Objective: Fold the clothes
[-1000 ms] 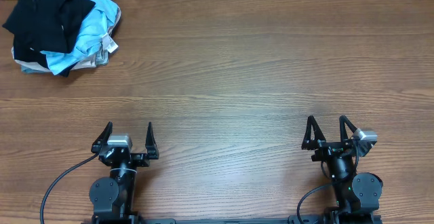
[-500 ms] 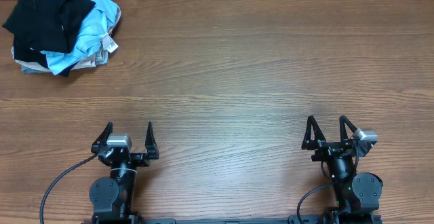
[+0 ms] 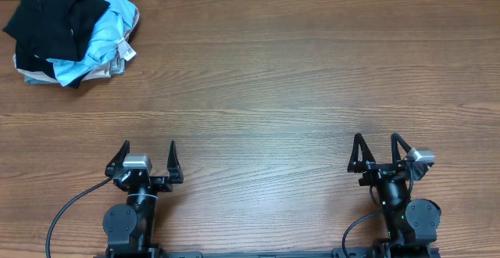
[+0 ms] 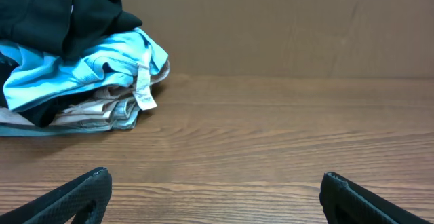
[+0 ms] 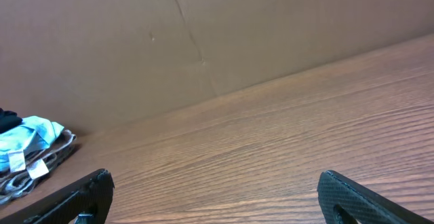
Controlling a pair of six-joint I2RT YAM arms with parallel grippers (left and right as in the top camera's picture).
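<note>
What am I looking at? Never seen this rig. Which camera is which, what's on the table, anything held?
Two small robot arms sit at the table's near edge, seen from above in the overhead picture: the left gripper and the right gripper, each with two fingers spread open, holding nothing. The other two pictures come from a camera on each wrist, looking forward past its own dark fingers. On the wooden table, in the far left corner, lies a crumpled pile: a black shirt on top of a light-blue T-shirt, with paler fabric beneath. Nothing is folded yet.
</note>
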